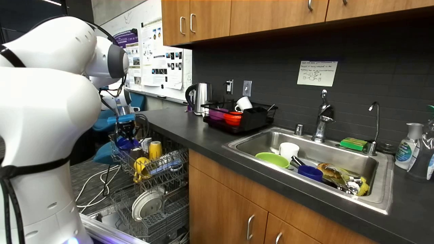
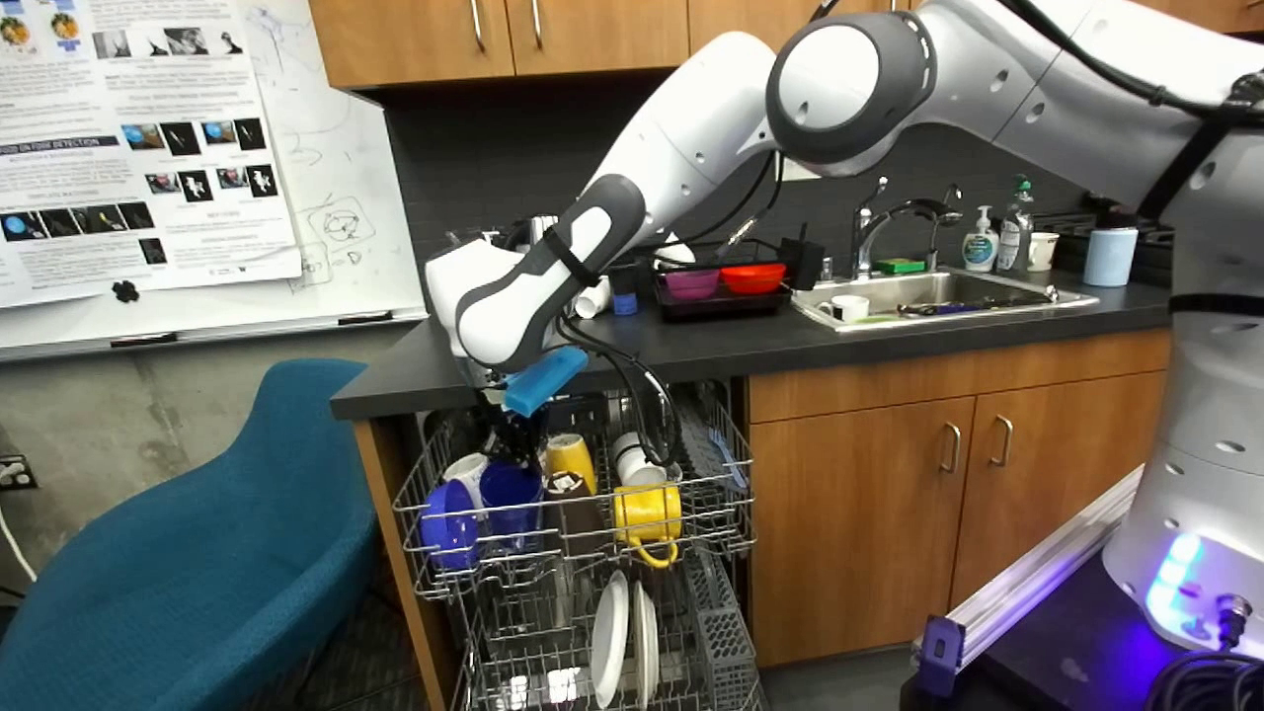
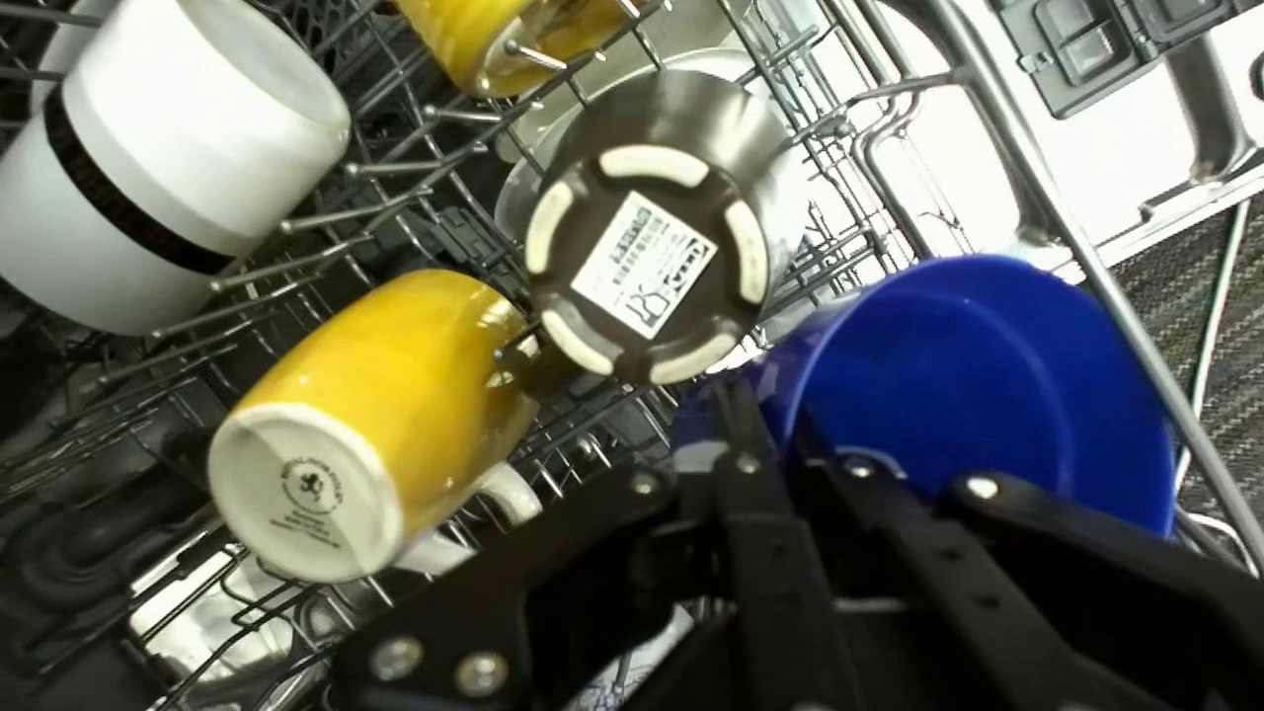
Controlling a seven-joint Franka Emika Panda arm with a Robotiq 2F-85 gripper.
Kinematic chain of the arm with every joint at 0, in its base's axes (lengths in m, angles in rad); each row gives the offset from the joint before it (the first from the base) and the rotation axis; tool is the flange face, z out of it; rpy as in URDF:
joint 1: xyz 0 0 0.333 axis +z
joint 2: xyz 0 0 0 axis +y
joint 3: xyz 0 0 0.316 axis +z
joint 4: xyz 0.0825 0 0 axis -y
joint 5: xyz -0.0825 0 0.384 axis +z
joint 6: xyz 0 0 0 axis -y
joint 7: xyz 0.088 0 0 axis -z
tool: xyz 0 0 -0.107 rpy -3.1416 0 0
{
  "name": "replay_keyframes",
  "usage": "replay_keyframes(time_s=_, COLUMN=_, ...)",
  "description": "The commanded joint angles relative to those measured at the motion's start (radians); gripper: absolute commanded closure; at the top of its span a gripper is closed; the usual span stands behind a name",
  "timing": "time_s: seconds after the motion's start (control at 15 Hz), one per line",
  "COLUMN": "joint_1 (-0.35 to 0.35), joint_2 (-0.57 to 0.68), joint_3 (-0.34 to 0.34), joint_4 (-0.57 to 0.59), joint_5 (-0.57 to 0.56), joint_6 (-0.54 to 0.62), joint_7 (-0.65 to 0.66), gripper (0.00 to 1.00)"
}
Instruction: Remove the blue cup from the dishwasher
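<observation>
The blue cup [image 3: 968, 395] shows large at the right in the wrist view, its opening towards the camera. My gripper [image 3: 775, 425] straddles its near rim, one black finger inside and one outside, with only the thin wall between them; it looks shut on it. In an exterior view the gripper [image 2: 515, 449] reaches into the upper rack of the dishwasher [image 2: 731, 533]. Below it are a dark blue vessel [image 2: 511, 504] and a brighter blue one [image 2: 447, 533]; the one held is the cup in the wrist view. Blue also shows under the gripper in an exterior view [image 1: 125, 144].
A brown cup [image 3: 642, 267] and a yellow mug [image 3: 365, 425] stand close beside the jaws. Another yellow mug [image 2: 649, 513] and a white cup [image 3: 168, 158] share the rack. The countertop [image 2: 691, 351] overhangs behind the gripper. A teal chair [image 2: 217, 523] stands beside the dishwasher.
</observation>
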State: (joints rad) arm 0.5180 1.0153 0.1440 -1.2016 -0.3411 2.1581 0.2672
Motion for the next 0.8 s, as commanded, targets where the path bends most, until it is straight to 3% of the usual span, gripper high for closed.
replay_keyframes(time_s=0.0, joint_1=-0.019, joint_2=-0.105, joint_3=0.054, joint_4=-0.051, joint_5=0.056, joint_6=0.006, joint_7=0.010, gripper=0.98)
replay_keyframes(time_s=0.73, joint_1=-0.016, joint_2=-0.353, joint_3=0.092, joint_4=-0.177, joint_5=0.061, joint_6=-0.013, joint_7=0.040, gripper=0.98)
